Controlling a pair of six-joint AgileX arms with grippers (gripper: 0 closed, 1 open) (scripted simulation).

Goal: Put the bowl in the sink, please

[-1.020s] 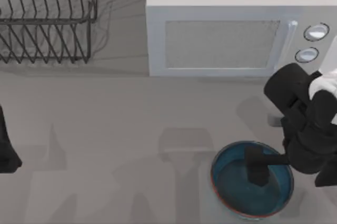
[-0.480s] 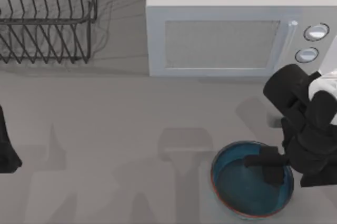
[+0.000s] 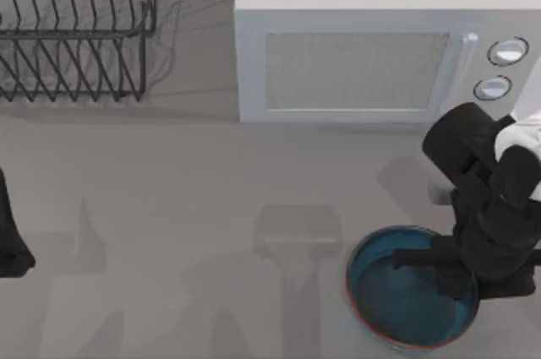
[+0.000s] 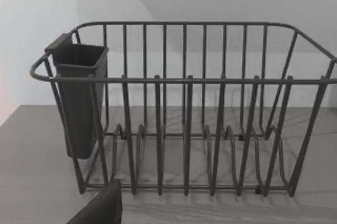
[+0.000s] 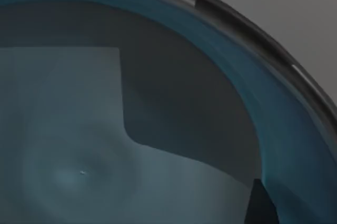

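Bowl on grey table before microwave; right hand seemingly clenched on its rim.

You have one bowl at the near right and one microwave at the far right. One wire dish rack stands far left, holding one dark cutlery cup. Two arms are present.

Right pincer inside bowl

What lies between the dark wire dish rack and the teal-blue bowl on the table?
Only bare grey tabletop separates the dish rack from the bowl, seen in the top view.
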